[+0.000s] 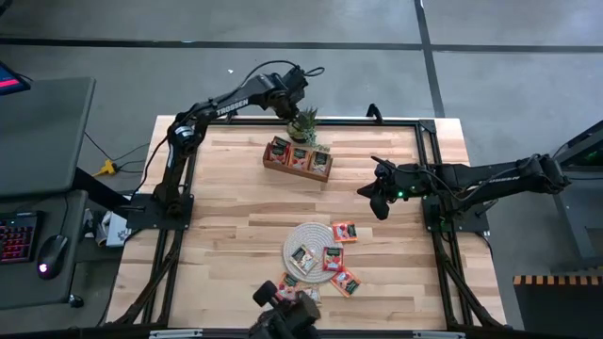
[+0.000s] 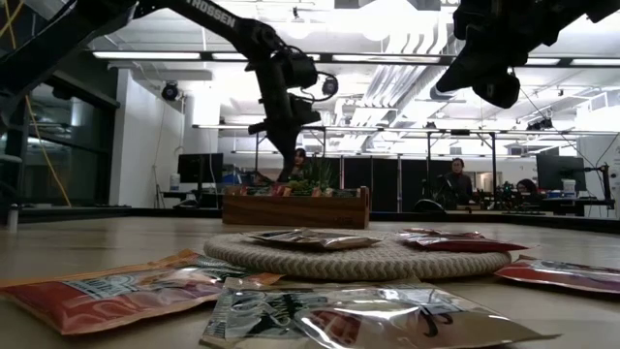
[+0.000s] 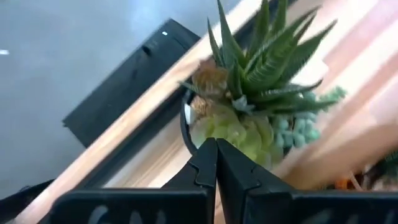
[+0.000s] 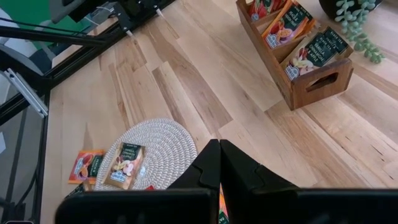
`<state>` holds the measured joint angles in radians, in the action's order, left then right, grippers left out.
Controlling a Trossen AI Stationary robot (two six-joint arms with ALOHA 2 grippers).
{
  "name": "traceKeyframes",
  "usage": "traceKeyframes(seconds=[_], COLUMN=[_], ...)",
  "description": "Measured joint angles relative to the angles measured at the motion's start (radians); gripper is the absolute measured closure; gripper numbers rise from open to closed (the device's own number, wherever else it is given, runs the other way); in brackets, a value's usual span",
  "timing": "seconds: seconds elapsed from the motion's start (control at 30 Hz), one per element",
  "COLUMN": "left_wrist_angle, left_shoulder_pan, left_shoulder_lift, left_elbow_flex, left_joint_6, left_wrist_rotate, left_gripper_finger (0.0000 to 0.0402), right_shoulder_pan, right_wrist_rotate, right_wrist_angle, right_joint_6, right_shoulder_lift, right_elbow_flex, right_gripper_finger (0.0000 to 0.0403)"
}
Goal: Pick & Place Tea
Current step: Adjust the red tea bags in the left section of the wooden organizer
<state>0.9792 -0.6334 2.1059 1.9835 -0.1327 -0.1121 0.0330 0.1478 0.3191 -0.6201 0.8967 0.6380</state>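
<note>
Several orange-red tea sachets stand in the wooden tray (image 1: 293, 171) at the back of the table. More tea lies on the round woven mat (image 1: 307, 233), like the sachet (image 1: 333, 258), and around it, like the sachet (image 1: 344, 231). My left gripper (image 1: 296, 109) is shut and empty, held high over the small potted plant (image 3: 255, 81) just behind the tray. My right gripper (image 1: 376, 195) hovers shut and empty to the right of the tray, above bare wood. Its wrist view shows the tray (image 4: 317, 84), the mat (image 4: 163, 135) and a sachet (image 4: 124, 165) on it.
A black metal frame (image 1: 429, 151) borders the wooden table. The potted plant (image 1: 303, 122) sits at the back edge beside the tray. A dark camera mount (image 1: 283, 315) stands at the front edge. A desk with keyboard and mouse (image 1: 52, 252) is off to the left.
</note>
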Motion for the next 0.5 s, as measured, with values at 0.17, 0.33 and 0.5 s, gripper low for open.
traceKeyframes(seconds=[0.17, 0.33, 0.5], left_wrist_angle=[-0.042, -0.054, -0.053], left_shoulder_pan=[0.069, 0.084, 0.051], left_shoulder_lift=[-0.001, -0.049, -0.121], left_elbow_flex=[0.0, -0.001, -0.001], left_joint_6=[-0.03, -0.037, -0.049], left_wrist_rotate=[-0.152, -0.214, -0.198], left_gripper_finger=[0.0401, 0.0401, 0.0401], right_shoulder_pan=[0.0, 0.0, 0.0], right_wrist_rotate=[0.0, 0.0, 0.0], right_wrist_angle=[0.0, 0.0, 0.0], right_joint_6=[-0.007, -0.007, -0.008], right_shoulder_lift=[0.0, 0.0, 0.0], right_elbow_flex=[0.0, 0.0, 0.0], right_gripper_finger=[0.0402, 0.0402, 0.0402])
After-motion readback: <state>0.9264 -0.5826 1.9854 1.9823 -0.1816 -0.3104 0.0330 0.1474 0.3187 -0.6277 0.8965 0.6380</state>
